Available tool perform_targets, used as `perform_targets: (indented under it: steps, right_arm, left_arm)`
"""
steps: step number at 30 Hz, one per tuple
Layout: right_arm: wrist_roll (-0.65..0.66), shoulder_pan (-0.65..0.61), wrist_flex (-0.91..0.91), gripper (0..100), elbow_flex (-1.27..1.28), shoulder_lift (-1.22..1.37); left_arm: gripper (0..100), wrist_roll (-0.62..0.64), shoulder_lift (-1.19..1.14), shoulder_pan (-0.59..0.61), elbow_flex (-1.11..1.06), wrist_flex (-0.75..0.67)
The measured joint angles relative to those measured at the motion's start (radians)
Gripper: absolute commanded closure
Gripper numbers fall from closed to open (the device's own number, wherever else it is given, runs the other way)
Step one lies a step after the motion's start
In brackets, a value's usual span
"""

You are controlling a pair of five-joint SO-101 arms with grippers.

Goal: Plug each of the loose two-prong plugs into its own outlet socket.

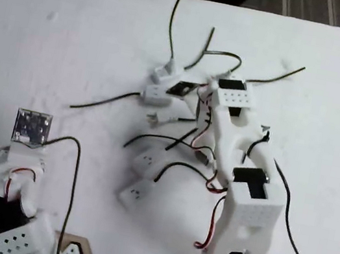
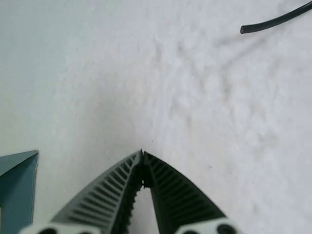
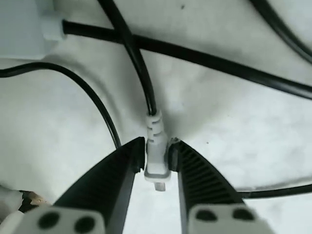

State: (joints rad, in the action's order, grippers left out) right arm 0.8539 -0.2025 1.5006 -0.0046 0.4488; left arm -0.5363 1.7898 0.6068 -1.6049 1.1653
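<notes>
Two-prong plug (image 3: 157,170) is clamped by the jaws of the right gripper (image 3: 157,146) over the table (image 3: 234,126) among black cords (image 3: 204,61), while the left gripper (image 2: 142,161) is seen closed, tip to tip, over bare tabletop.

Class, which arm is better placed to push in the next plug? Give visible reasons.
Right. The right arm holds a white plug in its jaws; the left arm has empty, shut jaws over bare table.
</notes>
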Motion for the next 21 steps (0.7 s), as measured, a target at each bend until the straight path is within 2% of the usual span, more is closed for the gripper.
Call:
perform_targets:
  steps: [8,15,21]
  right_arm:
    - [0.002,-0.002,0.008,98.6,0.0,0.0]
    - [-0.002,-0.003,0.071,98.1,-0.008,-0.003]
    - [-0.003,-0.032,0.187,98.1,-0.012,-0.219]
  left_arm:
    - [98,0.0,0.0,0.0,0.0,0.0]
    - [98,0.0,0.0,0.0,0.0,0.0]
    - [98,0.0,0.0,0.0,0.0,0.0]
